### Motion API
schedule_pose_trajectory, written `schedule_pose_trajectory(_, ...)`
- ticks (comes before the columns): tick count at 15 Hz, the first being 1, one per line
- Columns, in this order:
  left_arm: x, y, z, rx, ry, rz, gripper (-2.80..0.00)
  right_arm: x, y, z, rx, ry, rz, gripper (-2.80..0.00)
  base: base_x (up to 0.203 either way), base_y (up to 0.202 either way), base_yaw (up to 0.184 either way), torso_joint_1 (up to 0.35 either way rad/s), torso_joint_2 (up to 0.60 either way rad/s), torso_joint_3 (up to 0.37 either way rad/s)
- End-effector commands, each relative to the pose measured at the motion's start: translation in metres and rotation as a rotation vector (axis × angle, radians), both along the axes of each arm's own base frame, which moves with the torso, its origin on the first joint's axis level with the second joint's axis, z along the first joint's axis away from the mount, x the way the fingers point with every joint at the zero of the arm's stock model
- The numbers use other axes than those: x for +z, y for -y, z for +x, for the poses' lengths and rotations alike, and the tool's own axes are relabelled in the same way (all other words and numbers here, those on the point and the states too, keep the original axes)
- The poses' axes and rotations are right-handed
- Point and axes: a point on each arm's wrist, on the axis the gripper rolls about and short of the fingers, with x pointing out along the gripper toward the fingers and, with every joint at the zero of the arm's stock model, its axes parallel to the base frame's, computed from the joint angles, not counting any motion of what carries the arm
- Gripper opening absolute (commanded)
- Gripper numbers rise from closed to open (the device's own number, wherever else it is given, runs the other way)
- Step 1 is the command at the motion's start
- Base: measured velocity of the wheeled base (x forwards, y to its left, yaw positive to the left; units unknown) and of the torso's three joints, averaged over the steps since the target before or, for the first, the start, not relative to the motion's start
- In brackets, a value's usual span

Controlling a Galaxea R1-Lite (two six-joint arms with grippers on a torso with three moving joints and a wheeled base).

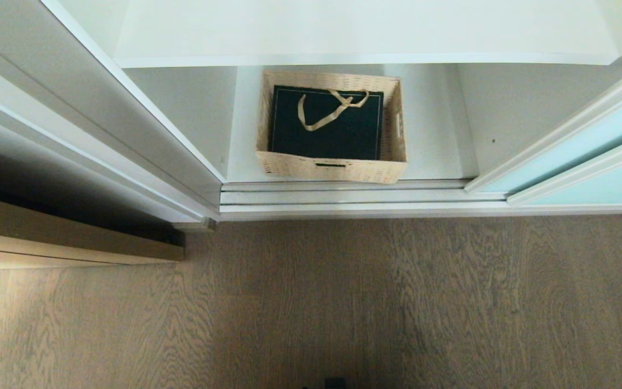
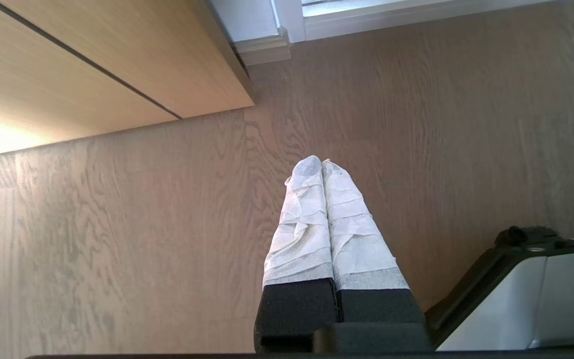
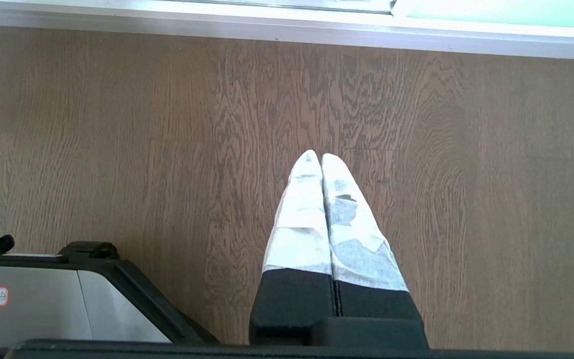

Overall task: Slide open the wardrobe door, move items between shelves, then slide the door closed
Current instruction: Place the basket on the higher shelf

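Head view: no arm showing | wrist views: left tool (image 2: 322,160) and right tool (image 3: 315,154) clenched empty over floor (image 1: 311,302) | ahead: basket (image 1: 330,167) holding gift bag (image 1: 326,129) on bottom shelf (image 1: 430,151), long side facing robot, centred between arms | sliding door (image 1: 586,162) right.

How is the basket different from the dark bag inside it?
The wicker basket is tan and woven, while the gift bag is smooth and dark green. The basket stands as an open box with cut-out handles; the bag lies flat with a loose gold ribbon handle. The basket is the bigger one, holding the bag inside it. Both are rectangular and sit in the open wardrobe on the same lower shelf.
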Motion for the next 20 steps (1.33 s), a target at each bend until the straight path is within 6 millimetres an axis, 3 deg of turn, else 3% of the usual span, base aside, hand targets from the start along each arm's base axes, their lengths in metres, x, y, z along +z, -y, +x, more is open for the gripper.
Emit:
schedule_pose_trajectory(1,0.0001,-0.0001,0.0003,0.005,-0.002,-0.026,-2.80,0.0000,0.0000,0.0000,0.001,0.000,0.000,-2.80,0.000,0.000,0.000,0.000,0.00,0.000)
schedule_pose_trajectory(20,0.0008,-0.0004,0.0003,0.016,0.003,-0.083,-2.80,0.0000,0.0000,0.0000,0.001,0.000,0.024,-2.80,0.000,0.000,0.000,0.000,0.00,0.000)
